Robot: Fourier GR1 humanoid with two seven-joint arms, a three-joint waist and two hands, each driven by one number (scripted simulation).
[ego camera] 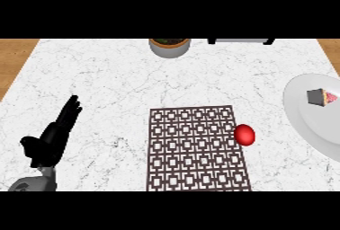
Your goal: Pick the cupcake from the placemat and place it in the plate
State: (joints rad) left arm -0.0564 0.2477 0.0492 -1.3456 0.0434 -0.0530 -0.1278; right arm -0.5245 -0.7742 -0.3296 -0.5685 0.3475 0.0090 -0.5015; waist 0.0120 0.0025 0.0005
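The cupcake [320, 97], grey-wrapped with pink topping, lies tipped on its side on the white plate [306, 120] at the right edge of the head view. The brown patterned placemat [198, 149] lies in the lower middle of the marble counter with nothing on top of it. My left hand [53, 137] rests at the lower left, fingers straight and pointing up and away, holding nothing. It is well left of the placemat. My right hand does not show in this view.
A red rounded object [245, 134] sits just off the placemat's right edge, between mat and plate. A grey pot [170, 46] with dark contents stands at the back centre. A dark-framed object [240, 41] is at the back right. Wooden floor shows past the counter's corners.
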